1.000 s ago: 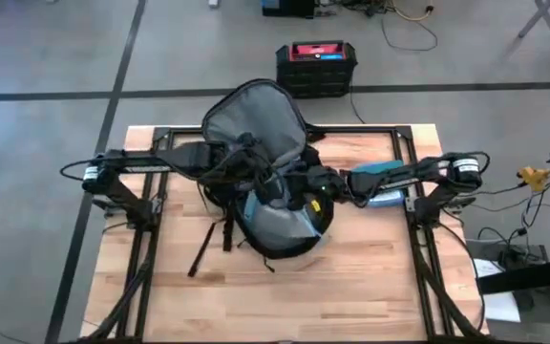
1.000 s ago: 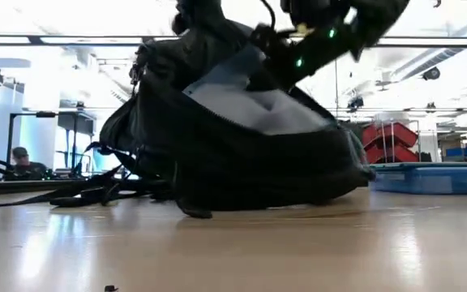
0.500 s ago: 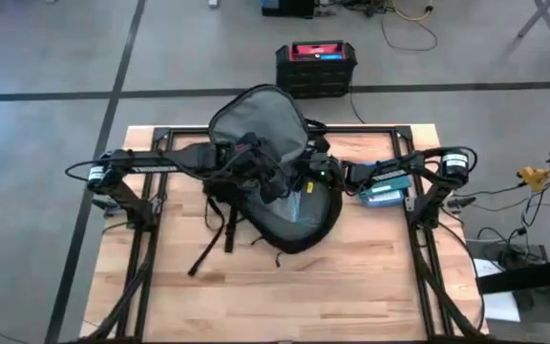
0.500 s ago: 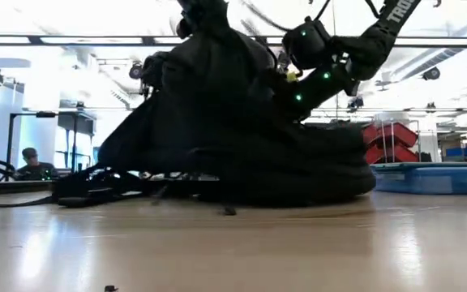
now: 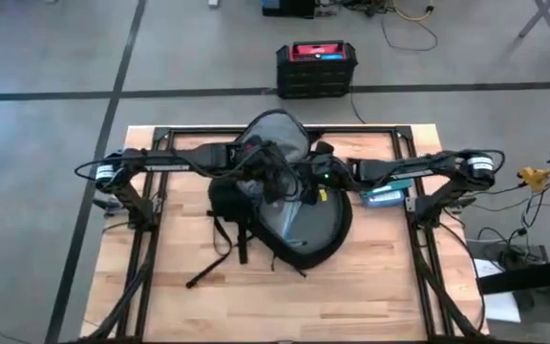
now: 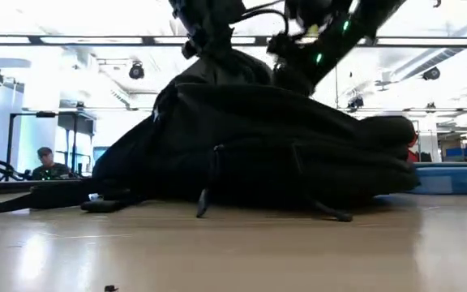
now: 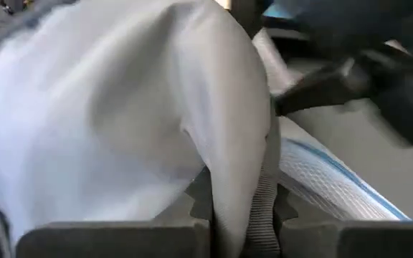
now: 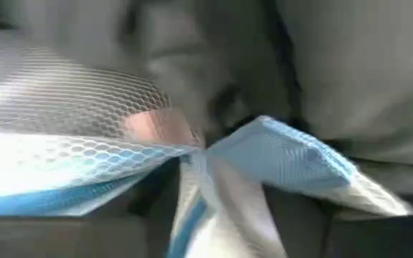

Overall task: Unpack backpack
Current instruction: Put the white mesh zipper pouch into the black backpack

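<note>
The black backpack (image 5: 299, 234) lies in the middle of the table, its body resting on the wood and its grey-lined flap (image 5: 277, 134) standing open toward the far edge. My left gripper (image 5: 261, 172) reaches in from the left and is shut on the grey lining (image 7: 156, 122). From the right, my right gripper (image 5: 316, 186) sits inside the opening. Its fingers stand open around a crumpled blue-and-white mesh piece (image 8: 264, 154). Both grippers stand above the pack (image 6: 258, 154) in the low view. Loose black straps (image 5: 220, 256) trail toward the near left. My left gripper pinches a fold of the grey lining with its ribbed edge band (image 7: 262, 204) between its two fingers. The cloth rises out of the fingers (image 7: 201, 204) and bulges away from them, held up off the pack's body. My right gripper has the blue-and-white mesh piece (image 8: 199, 193) between its fingers, but I cannot tell whether they touch it.
A black box with a red top (image 5: 316, 65) stands on the floor beyond the far edge. A blue flat thing (image 5: 385, 194) lies on the table under my right arm, also seen as a blue tray (image 6: 452, 177). Bare wood lies along the near edge.
The backpack has slid toward the table's right and near edges and has sunk flatter and wider; its grey inside no longer faces the low camera. My left gripper has moved toward the right with the lining. The straps have trailed after the pack.
</note>
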Motion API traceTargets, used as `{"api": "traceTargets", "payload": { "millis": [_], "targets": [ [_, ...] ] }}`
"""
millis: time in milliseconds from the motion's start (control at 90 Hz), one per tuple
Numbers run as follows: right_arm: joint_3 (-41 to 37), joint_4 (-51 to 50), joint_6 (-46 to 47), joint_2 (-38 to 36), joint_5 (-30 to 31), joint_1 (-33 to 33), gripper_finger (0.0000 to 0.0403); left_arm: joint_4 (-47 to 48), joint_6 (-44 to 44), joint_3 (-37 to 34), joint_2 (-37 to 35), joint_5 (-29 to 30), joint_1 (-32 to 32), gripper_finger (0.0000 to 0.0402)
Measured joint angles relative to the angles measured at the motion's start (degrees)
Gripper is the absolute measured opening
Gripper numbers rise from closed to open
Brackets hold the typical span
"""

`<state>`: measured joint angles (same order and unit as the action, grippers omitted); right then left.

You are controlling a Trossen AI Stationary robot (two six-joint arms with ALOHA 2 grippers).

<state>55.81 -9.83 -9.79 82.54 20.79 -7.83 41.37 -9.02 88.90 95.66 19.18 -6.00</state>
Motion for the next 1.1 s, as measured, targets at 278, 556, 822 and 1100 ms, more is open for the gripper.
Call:
{"api": "traceTargets", "payload": {
  "millis": [278,556,822,1100],
  "targets": [
    [6.4,-25.0,0.2,-6.6,-7.5,3.3,0.0293,-2.6,3.0,-1.5,0.2,0.8,-1.5,0.0027],
    [-2.4,-21.3,3.4,-6.1,-6.6,3.5,0.0267,-4.7,5.2,-1.7,0.2,0.3,-1.5,0.0029],
    [-7.8,12.8,-1.0,6.8,-0.8,2.3,0.0254,-8.9,6.9,-1.9,0.0,-5.7,-0.7,0.0029],
    [-0.7,27.4,-2.9,19.2,8.5,-4.2,0.0249,-9.8,6.6,-2.1,-0.1,-4.3,-0.6,0.0031]
  ]
}}
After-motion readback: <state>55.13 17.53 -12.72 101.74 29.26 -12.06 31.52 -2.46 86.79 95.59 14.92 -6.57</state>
